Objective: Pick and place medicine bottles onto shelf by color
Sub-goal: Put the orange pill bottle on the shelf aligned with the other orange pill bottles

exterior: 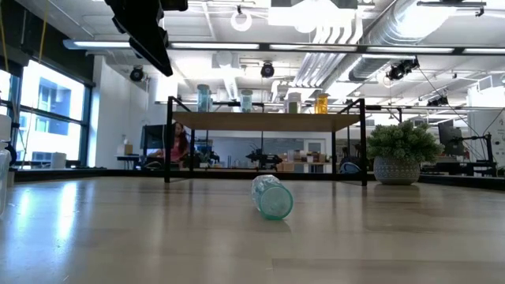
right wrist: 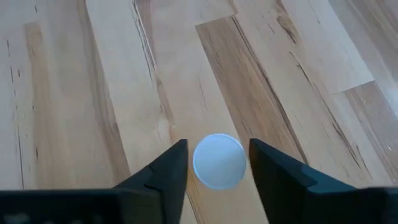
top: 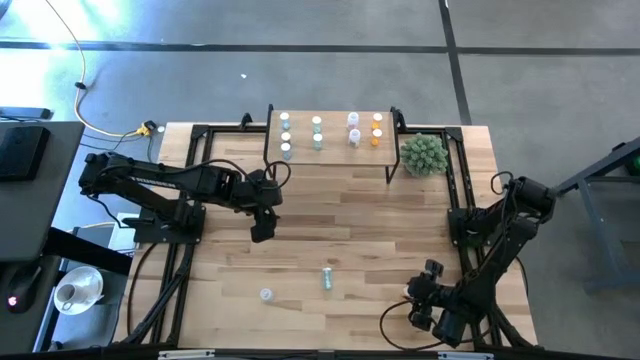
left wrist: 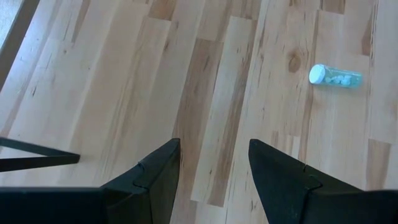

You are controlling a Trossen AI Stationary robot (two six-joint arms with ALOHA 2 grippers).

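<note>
Hovers with left gripper [left wrist: 214,168] spread, empty, over the table [left wrist: 124,74], green bottle [left wrist: 336,76] lying nearby. Straddles a white cap [right wrist: 217,167] with right gripper [right wrist: 217,148], fingers apart.

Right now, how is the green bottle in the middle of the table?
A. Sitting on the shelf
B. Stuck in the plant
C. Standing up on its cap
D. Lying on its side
D: the green bottle lies on its side on the table, in front of the shelf.
</note>
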